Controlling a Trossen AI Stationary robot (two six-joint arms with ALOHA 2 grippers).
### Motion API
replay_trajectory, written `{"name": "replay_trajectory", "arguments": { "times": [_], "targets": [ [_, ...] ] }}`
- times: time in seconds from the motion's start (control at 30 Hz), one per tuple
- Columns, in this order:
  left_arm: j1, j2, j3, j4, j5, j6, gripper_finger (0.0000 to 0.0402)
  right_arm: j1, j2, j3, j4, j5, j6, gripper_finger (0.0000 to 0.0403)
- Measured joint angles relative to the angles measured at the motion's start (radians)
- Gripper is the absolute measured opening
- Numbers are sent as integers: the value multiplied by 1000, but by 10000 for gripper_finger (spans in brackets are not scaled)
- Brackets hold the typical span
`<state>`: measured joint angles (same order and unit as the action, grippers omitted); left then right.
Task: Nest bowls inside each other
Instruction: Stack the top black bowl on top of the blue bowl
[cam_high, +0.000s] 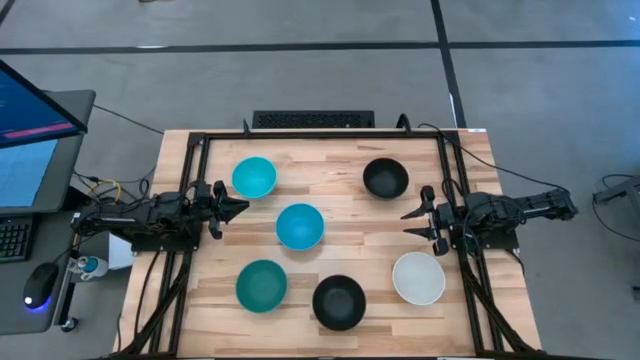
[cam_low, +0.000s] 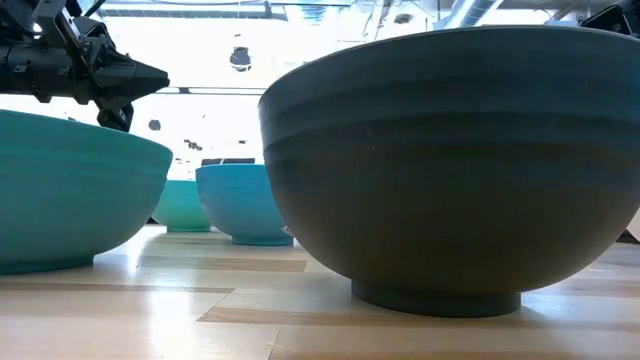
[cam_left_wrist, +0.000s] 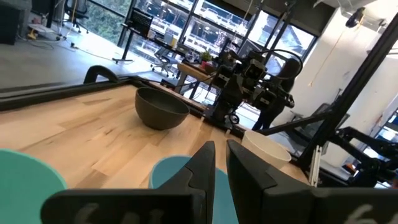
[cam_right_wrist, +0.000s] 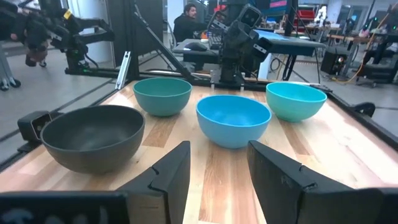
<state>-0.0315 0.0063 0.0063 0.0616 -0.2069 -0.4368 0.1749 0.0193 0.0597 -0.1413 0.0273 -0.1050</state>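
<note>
Six small round bowls stand upright on their bases on the wooden table (cam_high: 330, 150), all apart. The light cyan bowl (cam_high: 254, 177) and one black bowl (cam_high: 385, 178) are toward the far edge. The blue bowl (cam_high: 299, 226) is in the middle. The dark teal bowl (cam_high: 261, 285), the other black bowl (cam_high: 338, 302) and the white bowl (cam_high: 418, 277) are toward the near edge. My left gripper (cam_high: 243, 207) hovers left of the blue bowl, its fingers almost together. My right gripper (cam_high: 407, 223) is open between the far black bowl and the white bowl. Neither touches a bowl.
A black metal frame (cam_high: 320, 135) runs along the table's far, left and right edges. A monitor (cam_high: 35, 120), keyboard and mouse stand off the table to the left. Bare wood lies between the blue bowl and my right gripper. A person sits in the room beyond (cam_right_wrist: 186, 22).
</note>
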Motion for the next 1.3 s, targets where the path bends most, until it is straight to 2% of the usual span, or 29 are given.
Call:
{"name": "replay_trajectory", "arguments": {
  "times": [0.4,0.97,1.1,1.2,1.3],
  "targets": [
    [0,0,0,0,0,-21,31,1,0,-1,7,0,15,182],
    [0,0,0,0,0,-24,31,2,0,-2,28,0,754,182],
    [0,0,0,0,0,-24,31,-7,0,-1,66,91,925,182],
    [0,0,0,0,0,-24,31,-13,0,-1,78,98,990,182],
    [0,0,0,0,0,-24,31,-13,0,-1,79,99,972,182]
  ]
}}
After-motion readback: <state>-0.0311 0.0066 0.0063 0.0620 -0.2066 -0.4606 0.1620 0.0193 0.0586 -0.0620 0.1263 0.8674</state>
